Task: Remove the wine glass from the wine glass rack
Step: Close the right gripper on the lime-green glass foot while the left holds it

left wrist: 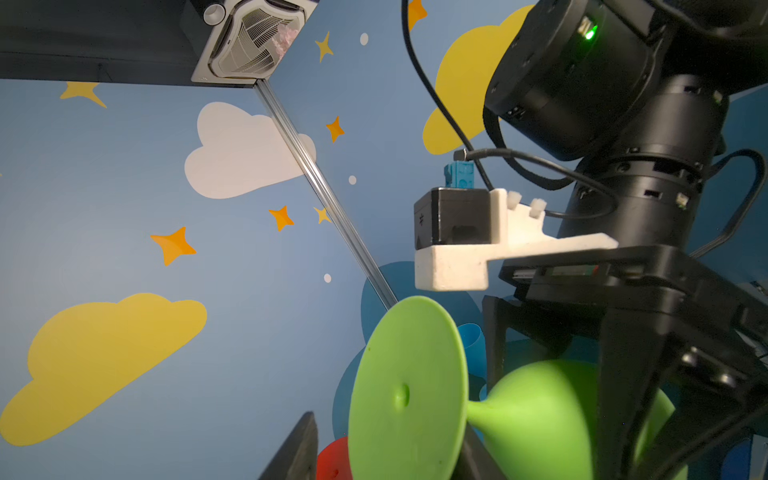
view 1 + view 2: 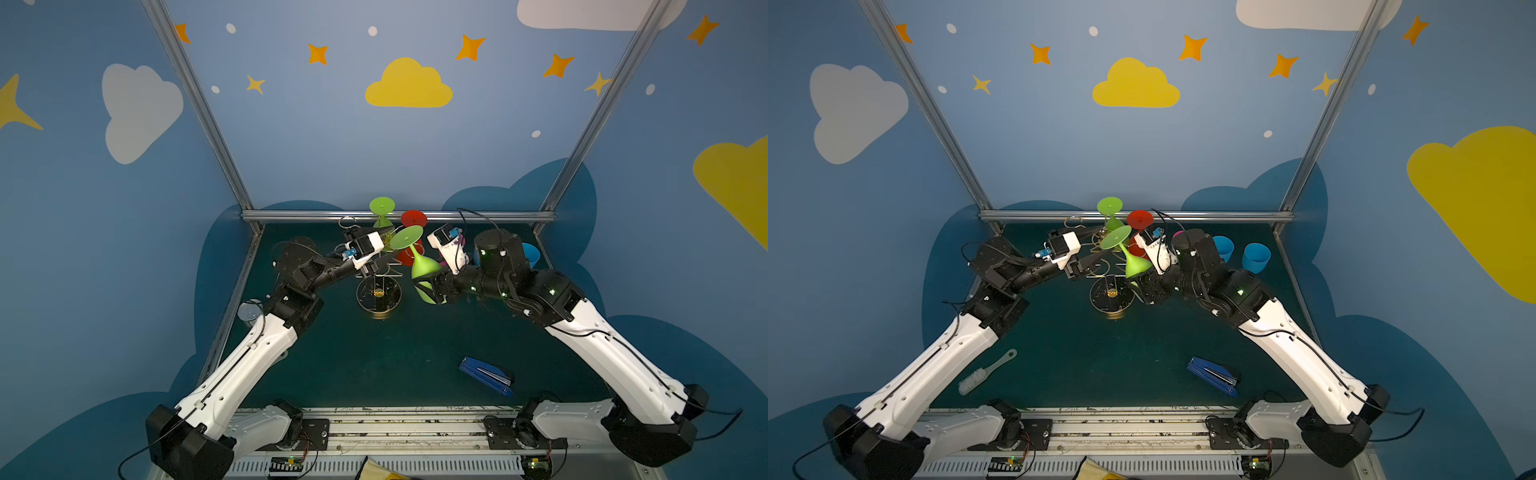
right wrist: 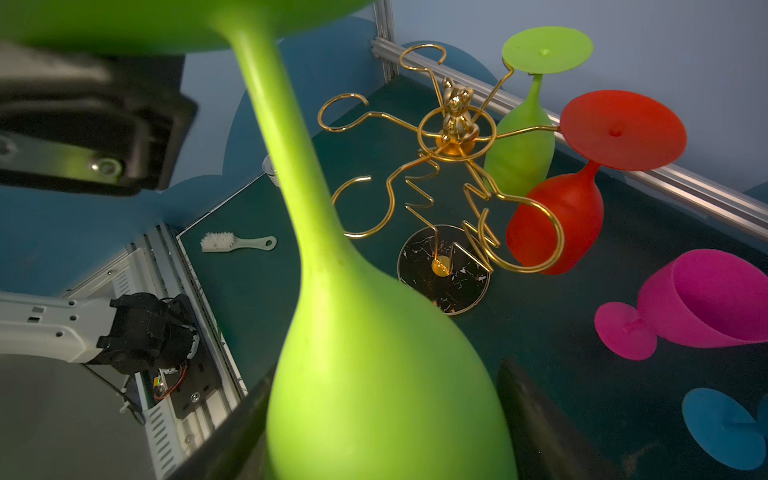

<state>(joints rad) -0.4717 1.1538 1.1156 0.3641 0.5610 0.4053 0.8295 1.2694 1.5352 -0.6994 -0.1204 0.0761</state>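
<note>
The wine glass rack [image 2: 379, 306] [image 2: 1112, 309] [image 3: 457, 286] is a gold wire stand on a round dark base. A green wine glass [image 2: 424, 266] [image 2: 1133, 264] [image 3: 374, 374] hangs tilted in the air right of it, foot up. My right gripper [image 2: 428, 286] [image 2: 1142, 286] [image 3: 382, 415] is shut on its bowl. In the right wrist view its stem passes in front of the wire loops, inside none. My left gripper [image 2: 390, 255] [image 2: 1100, 255] [image 1: 382, 440] stands open around the glass's foot [image 1: 407, 395], with a gap on one side. A second green glass [image 3: 523, 149] and a red one [image 3: 557, 224] hang on the rack's far arms.
A pink glass [image 3: 702, 303] stands upright right of the rack. Two blue cups [image 2: 1256, 257] stand at the back right behind my right arm. A blue stapler [image 2: 486, 376] lies front right, a white brush [image 2: 984, 374] front left. Metal frame rails edge the mat.
</note>
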